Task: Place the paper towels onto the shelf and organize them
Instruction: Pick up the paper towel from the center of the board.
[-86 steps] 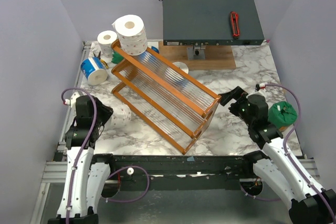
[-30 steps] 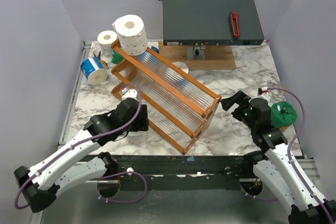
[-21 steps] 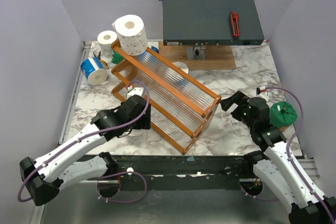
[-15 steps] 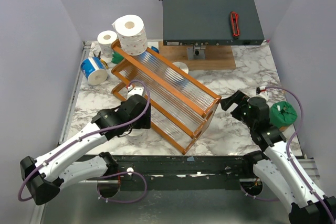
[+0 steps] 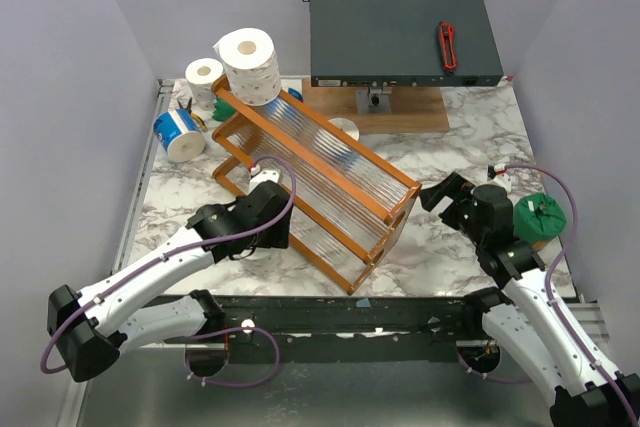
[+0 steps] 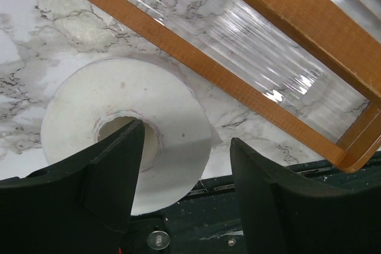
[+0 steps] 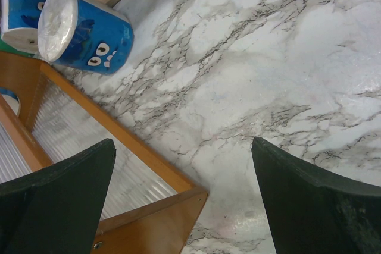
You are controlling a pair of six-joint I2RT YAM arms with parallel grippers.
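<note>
The orange-brown shelf [image 5: 320, 182] lies diagonally across the table. A bare white roll [image 5: 248, 62] stands on its far end. Another white roll [image 5: 204, 74] and a blue-wrapped roll [image 5: 178, 135] sit to its far left. A green-wrapped roll [image 5: 538, 217] is at the right edge. My left gripper [image 5: 268, 222] is open over a white roll [image 6: 128, 126] lying beside the shelf frame [image 6: 178, 52]. One finger [image 6: 116, 171] is in its core and the other is outside. My right gripper [image 5: 442, 193] is open and empty by the shelf's near corner [image 7: 169, 209]. Two blue-wrapped rolls [image 7: 89, 31] lie beyond it.
A flat dark grey metal box [image 5: 400, 37] stands at the back with a red-handled tool [image 5: 447, 45] on it. A wooden board [image 5: 400, 112] lies in front of the box. The table's front edge [image 6: 238, 176] is just beside the white roll.
My left arm has swung from the table's left edge to the shelf's near side and come down over the white roll. The right arm has barely moved.
</note>
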